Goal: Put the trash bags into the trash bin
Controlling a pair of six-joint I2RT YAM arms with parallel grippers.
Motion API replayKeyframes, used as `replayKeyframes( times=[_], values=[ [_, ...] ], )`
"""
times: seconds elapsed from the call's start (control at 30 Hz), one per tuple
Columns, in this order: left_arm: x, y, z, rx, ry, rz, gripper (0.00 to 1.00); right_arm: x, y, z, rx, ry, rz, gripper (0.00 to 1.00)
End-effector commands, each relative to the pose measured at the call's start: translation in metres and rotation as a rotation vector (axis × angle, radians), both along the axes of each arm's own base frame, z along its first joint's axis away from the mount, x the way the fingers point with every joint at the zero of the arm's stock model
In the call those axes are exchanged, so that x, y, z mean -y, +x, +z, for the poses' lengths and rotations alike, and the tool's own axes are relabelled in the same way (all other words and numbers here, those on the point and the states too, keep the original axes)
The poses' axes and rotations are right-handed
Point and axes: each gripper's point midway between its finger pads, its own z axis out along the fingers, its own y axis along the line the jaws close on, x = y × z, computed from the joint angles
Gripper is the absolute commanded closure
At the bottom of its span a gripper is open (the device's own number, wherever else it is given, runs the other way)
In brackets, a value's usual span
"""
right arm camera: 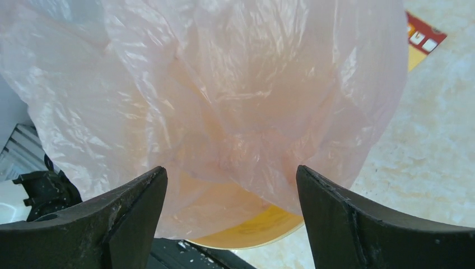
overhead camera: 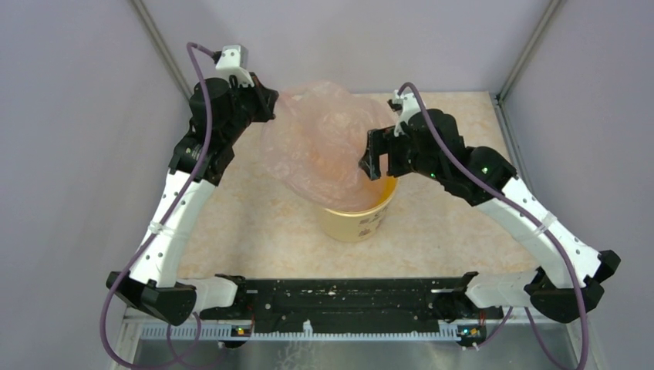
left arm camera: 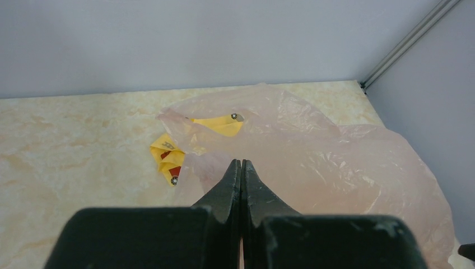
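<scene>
The pale pink translucent trash bag (overhead camera: pixel 316 139) hangs in a big puffed sheet, its lower end sagging into the small pale yellow trash bin (overhead camera: pixel 359 220). At the bag's upper left edge is my left gripper (overhead camera: pixel 271 100). In the left wrist view it (left arm camera: pixel 241 162) is pressed shut, with the bag (left arm camera: pixel 313 157) spreading out from its tips. My right gripper (overhead camera: pixel 369 163) hovers over the bin's far rim. Its jaws (right arm camera: pixel 231 168) stand wide open and hold nothing, with the bag (right arm camera: pixel 224 84) hanging just beyond them over the bin's orange inside (right arm camera: pixel 263 230).
A crumpled yellow printed wrapper (left arm camera: pixel 168 157) lies on the table behind the bin, partly under the bag. It also shows in the right wrist view (right arm camera: pixel 420 42). Grey walls enclose the table (overhead camera: pixel 231 223) at the back and on both sides.
</scene>
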Motion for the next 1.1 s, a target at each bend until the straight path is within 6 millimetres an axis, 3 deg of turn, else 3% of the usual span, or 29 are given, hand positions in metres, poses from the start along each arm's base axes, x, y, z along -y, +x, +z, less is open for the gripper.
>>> replayKeyframes(
  times=[0.0, 0.2, 0.37, 0.5, 0.57, 0.73, 0.8, 0.9, 1.07],
  values=[
    [0.002, 0.0, 0.031, 0.088, -0.03, -0.012, 1.0, 0.005, 0.009, 0.037, 0.106, -0.006, -0.022, 0.14],
    [0.003, -0.001, 0.031, 0.088, -0.032, -0.019, 1.0, 0.012, 0.046, 0.072, 0.246, -0.082, -0.12, 0.04],
    [0.003, -0.003, 0.034, 0.094, -0.036, -0.025, 1.0, 0.004, 0.088, 0.057, 0.203, -0.1, -0.049, 0.01],
    [0.003, -0.004, 0.036, 0.097, -0.034, -0.028, 1.0, -0.01, 0.088, 0.047, 0.151, -0.022, 0.057, 0.04],
    [0.004, -0.003, 0.035, 0.095, -0.032, -0.031, 1.0, -0.021, 0.08, 0.04, 0.115, 0.01, 0.116, 0.14],
    [0.008, -0.002, 0.034, 0.091, -0.037, -0.048, 1.0, -0.034, 0.055, 0.024, 0.05, 0.055, 0.177, 0.68],
    [0.009, -0.002, 0.034, 0.09, -0.039, -0.057, 1.0, -0.039, 0.043, 0.018, 0.041, 0.045, 0.181, 0.85],
    [0.013, -0.002, 0.034, 0.086, -0.047, -0.072, 1.0, -0.045, 0.029, -0.004, 0.022, -0.006, 0.164, 0.95],
    [0.021, -0.002, 0.029, 0.07, -0.069, -0.11, 1.0, -0.031, 0.039, -0.074, -0.04, -0.136, 0.035, 1.0]
  ],
)
